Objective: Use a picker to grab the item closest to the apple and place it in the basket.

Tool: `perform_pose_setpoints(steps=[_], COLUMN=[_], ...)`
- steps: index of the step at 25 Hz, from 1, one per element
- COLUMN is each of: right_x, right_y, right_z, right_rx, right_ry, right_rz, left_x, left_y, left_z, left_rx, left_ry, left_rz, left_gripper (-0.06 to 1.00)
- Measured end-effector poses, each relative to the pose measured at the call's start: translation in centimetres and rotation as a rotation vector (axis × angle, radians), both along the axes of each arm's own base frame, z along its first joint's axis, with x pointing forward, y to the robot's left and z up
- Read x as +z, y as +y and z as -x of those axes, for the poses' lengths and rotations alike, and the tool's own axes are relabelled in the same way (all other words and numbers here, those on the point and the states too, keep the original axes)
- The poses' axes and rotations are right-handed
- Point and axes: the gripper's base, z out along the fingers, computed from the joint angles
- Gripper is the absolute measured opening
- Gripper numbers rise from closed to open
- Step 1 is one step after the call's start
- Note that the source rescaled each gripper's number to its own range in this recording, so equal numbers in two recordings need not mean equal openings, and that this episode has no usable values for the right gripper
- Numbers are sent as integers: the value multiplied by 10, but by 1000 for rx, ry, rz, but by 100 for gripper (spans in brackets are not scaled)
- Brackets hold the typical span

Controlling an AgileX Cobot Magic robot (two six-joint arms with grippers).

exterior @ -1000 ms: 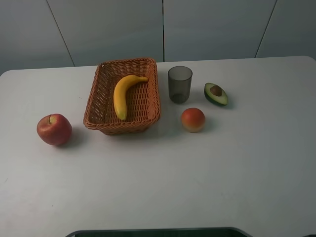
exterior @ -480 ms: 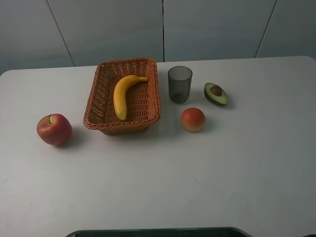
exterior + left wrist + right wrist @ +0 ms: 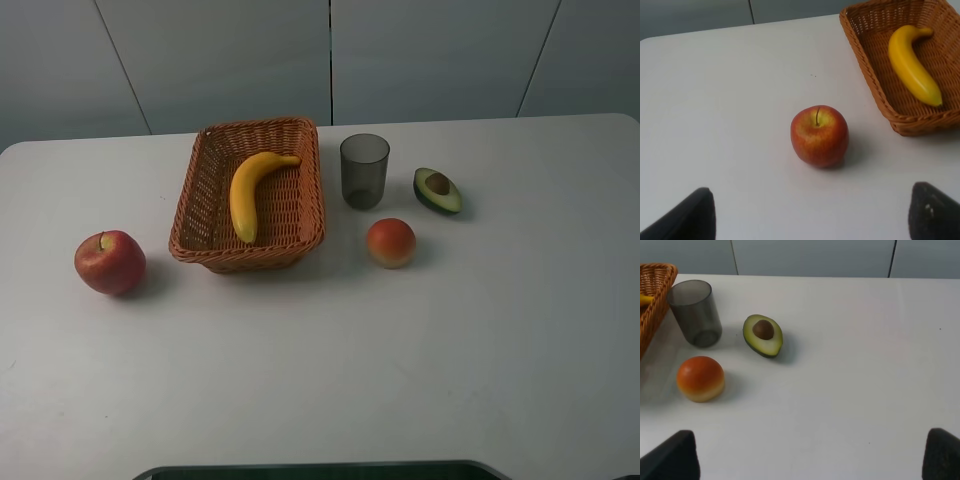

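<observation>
A red apple (image 3: 110, 262) (image 3: 819, 135) rests on the white table, left of the wicker basket (image 3: 200, 215) (image 3: 875, 65). A yellow banana (image 3: 250, 192) (image 3: 914, 65) lies inside the basket. Neither arm shows in the exterior high view. In the left wrist view my left gripper (image 3: 812, 220) hangs open a short way from the apple, with nothing between its dark fingertips (image 3: 695, 215). My right gripper (image 3: 807, 460) is open too and holds nothing, back from the orange-red fruit (image 3: 700, 378).
Right of the basket stand a grey translucent cup (image 3: 364, 170) (image 3: 694, 313), an orange-red round fruit (image 3: 391, 242) and a halved avocado (image 3: 438, 190) (image 3: 763, 335). A dark edge (image 3: 320, 469) runs along the table's near side.
</observation>
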Motion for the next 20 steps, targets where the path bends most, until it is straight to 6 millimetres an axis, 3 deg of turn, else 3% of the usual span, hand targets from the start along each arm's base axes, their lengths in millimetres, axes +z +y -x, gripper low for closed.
perform_pose_setpoints(steps=[20], right_x=[0], right_y=[0], right_z=[0], right_rx=[0], right_ry=[0], right_rz=[0], left_x=[0], left_y=[0], left_z=[0], left_rx=[-1], left_ry=[0], left_rz=[-2], left_gripper=[99])
